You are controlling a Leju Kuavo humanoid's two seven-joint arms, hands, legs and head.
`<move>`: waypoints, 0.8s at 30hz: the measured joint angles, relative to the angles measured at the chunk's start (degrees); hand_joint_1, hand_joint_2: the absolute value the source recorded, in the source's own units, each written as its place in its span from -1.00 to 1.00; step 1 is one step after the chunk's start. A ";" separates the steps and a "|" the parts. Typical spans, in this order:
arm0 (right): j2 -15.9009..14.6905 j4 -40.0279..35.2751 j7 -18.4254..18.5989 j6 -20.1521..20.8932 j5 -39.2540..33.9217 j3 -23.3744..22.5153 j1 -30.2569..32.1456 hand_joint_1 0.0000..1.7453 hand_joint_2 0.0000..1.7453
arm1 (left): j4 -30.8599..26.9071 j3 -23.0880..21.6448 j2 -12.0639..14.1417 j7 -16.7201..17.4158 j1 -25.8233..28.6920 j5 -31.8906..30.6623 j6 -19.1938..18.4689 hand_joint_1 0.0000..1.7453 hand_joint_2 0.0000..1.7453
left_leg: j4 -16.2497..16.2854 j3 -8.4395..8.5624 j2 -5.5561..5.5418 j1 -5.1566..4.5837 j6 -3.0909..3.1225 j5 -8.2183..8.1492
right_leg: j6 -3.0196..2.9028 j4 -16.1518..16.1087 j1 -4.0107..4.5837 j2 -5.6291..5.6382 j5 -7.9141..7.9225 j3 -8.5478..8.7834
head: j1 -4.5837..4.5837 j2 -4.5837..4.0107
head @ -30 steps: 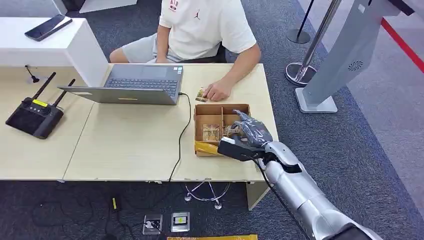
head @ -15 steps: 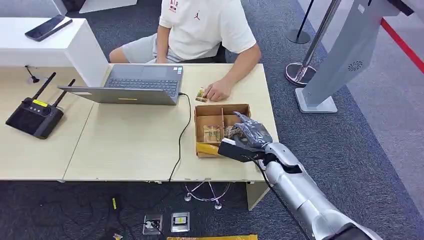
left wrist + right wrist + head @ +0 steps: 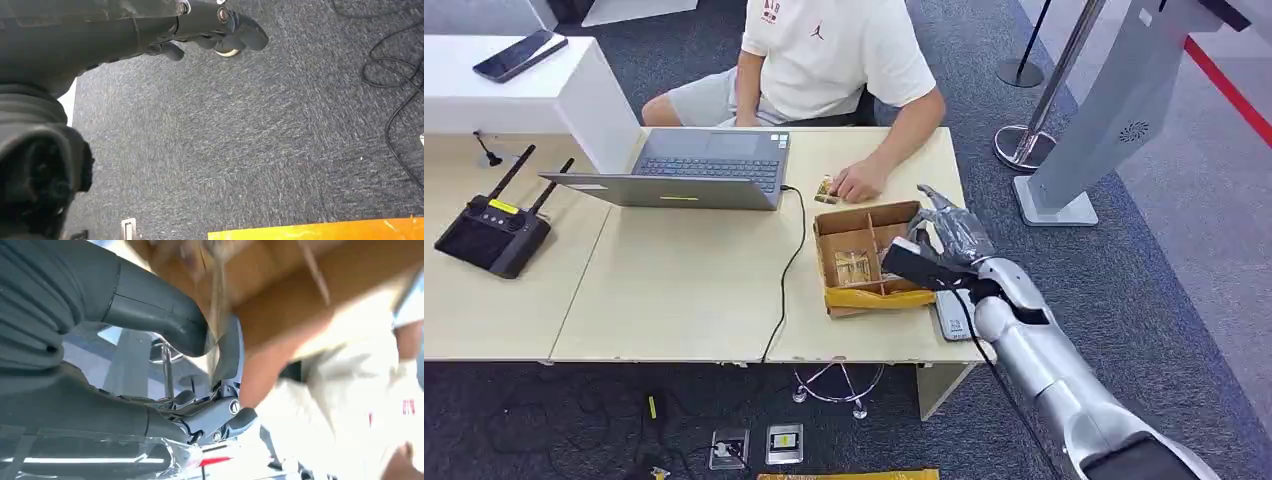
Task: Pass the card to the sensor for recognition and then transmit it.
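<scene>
Grey fingers (image 3: 220, 347) of the right hand (image 3: 949, 235) pinch a card (image 3: 216, 300), now lifted above the box (image 3: 864, 260), which has tilted and shifted. A grey sensor (image 3: 952, 318) on the tabletop (image 3: 674, 290) is uncovered. The shirt (image 3: 824, 45) logo is a Jumpman.

Open laptop (image 3: 707, 167) before a seated person (image 3: 824, 60); black controller (image 3: 492, 232) left; phone (image 3: 520, 54) on white counter (image 3: 564, 85)
</scene>
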 joint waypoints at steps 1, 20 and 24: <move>-0.37 -0.74 -0.04 0.02 -0.92 -0.92 -0.89 1.00 1.00 | 0.00 0.00 0.00 -0.17 0.12 0.02 0.02 -1.00 -1.00 | 0.00 0.00 0.00 -0.01 0.00 0.00 | 0.00 0.00 -0.01 0.00 0.00 -0.01 | 0.00 0.00; -3.43 -1.67 -2.36 0.15 1.50 -7.31 -12.56 1.00 1.00 | 0.00 -0.42 0.00 -0.04 -0.06 -1.92 -1.44 -1.00 -1.00 | -0.01 -0.07 -0.02 0.01 0.00 0.01 | 0.00 0.01 0.01 -0.04 0.00 -0.01 | 0.00 0.00; -2.58 3.54 -2.32 -0.74 4.32 -6.65 -15.45 1.00 1.00 | 0.00 -0.52 0.11 0.72 -0.67 -2.69 -2.43 -1.00 -1.00 | -0.01 -0.08 -0.04 0.02 -0.01 0.02 | 0.00 0.02 0.03 -0.06 0.00 0.01 | 0.00 0.00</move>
